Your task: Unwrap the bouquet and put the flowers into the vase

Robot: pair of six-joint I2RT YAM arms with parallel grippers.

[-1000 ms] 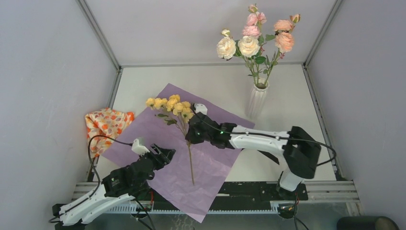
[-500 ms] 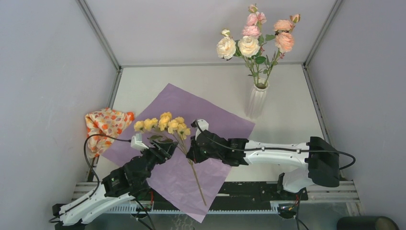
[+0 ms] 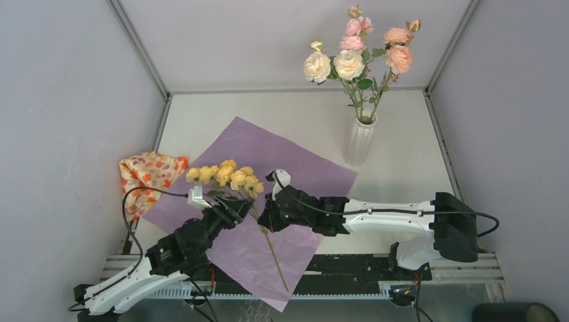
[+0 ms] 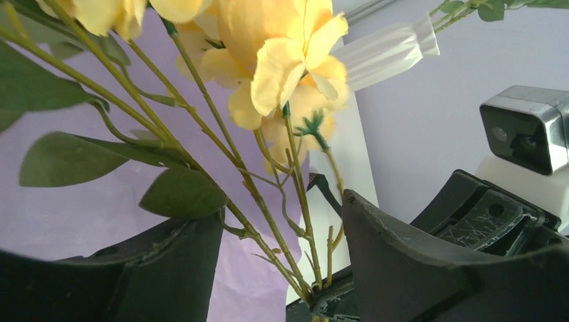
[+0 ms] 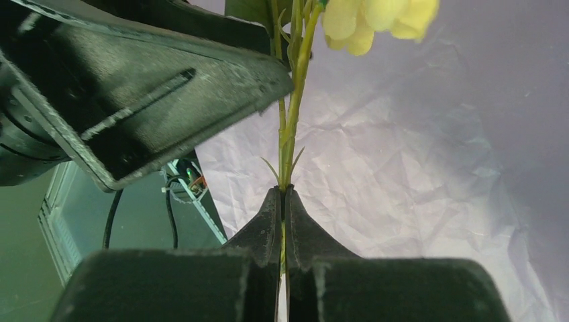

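One yellow spray point(image 3: 225, 176) is left outside the vase point(image 3: 360, 141), and the next move depends on where that vase sits. It is far and to the right of the right claw point(image 3: 264, 216), well apart from it, across the lilac paper point(image 3: 295, 164).

The spray's long axis runs from the blooms at far left down to the cut end at near right, low over the paper. The cut end points away from the vase mouth, so I judge the stem needs swinging upright and turning before it can go in.

The right claw is clamped shut on the stem at about mid-length (the right wrist view shows the fingertips pinched tight with the green stem between them). The left claw point(image 3: 229, 209) is spread open. Its two fingers point(image 4: 402, 255) straddle the thin branches just below the blooms, and I see no squeeze on them.

The right arm is the nearer one to the vase. It lies stretched low and leftward across the surface point(image 3: 268, 111), forearm nearly level. The left arm angles up from near left toward the blooms.

Cream and pink flowers point(image 3: 349, 64) already stand in the vase, and the orange cloth point(image 3: 151, 176) is bunched at the left edge.
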